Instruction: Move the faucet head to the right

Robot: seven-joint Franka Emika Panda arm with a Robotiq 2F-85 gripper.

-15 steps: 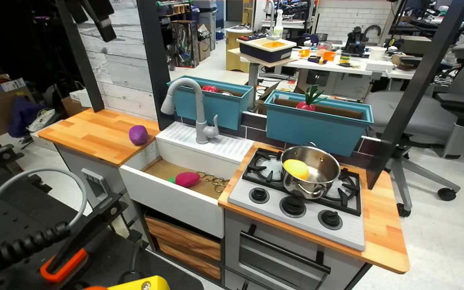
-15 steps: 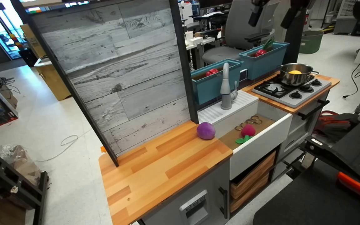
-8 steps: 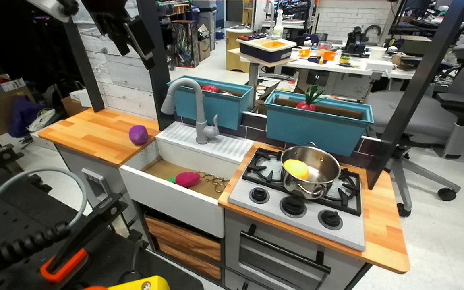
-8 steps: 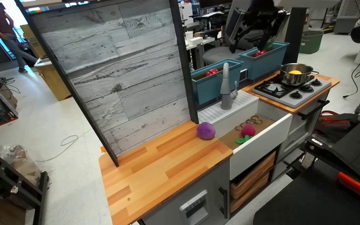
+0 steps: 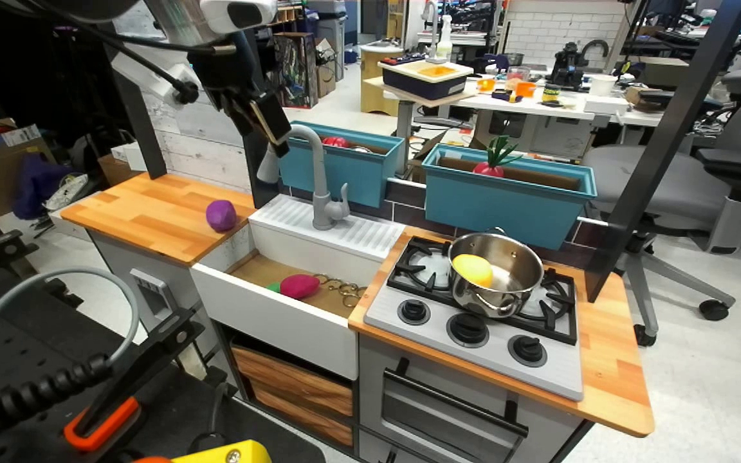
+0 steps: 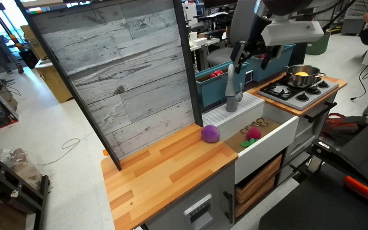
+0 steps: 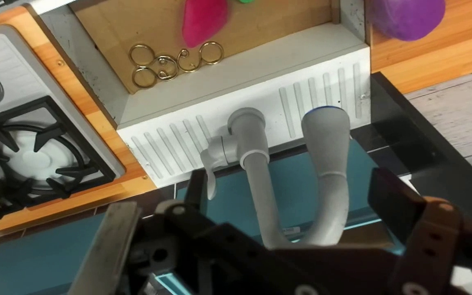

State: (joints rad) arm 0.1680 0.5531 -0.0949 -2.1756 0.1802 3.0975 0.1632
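The faucet head is a grey arched spout standing on the white ridged ledge behind the sink. It shows in both exterior views [image 5: 318, 166] [image 6: 230, 81] and in the wrist view [image 7: 329, 164]. Its downturned tip points toward the purple ball's side. The small grey lever handle [image 5: 341, 206] is at its base. My gripper [image 6: 251, 64] is open and empty, just above the arch; it also shows in an exterior view [image 5: 262, 132]. In the wrist view, the spout stands between the spread fingers [image 7: 289, 188]. I cannot tell whether a finger touches it. The arch's top is hidden by the gripper there.
Blue planters [image 5: 338, 168] [image 5: 505, 196] stand behind the faucet. A dark post [image 6: 188, 64] rises beside the ledge. A purple ball [image 6: 210, 133] is on the wooden counter. The sink holds a pink toy [image 5: 300, 286] and rings. A steel pot [image 5: 498, 302] stands on the stove.
The arm has come down from the top of the exterior views to the top of the faucet, its fingers staying apart. The faucet has not moved. A person walks in the background.
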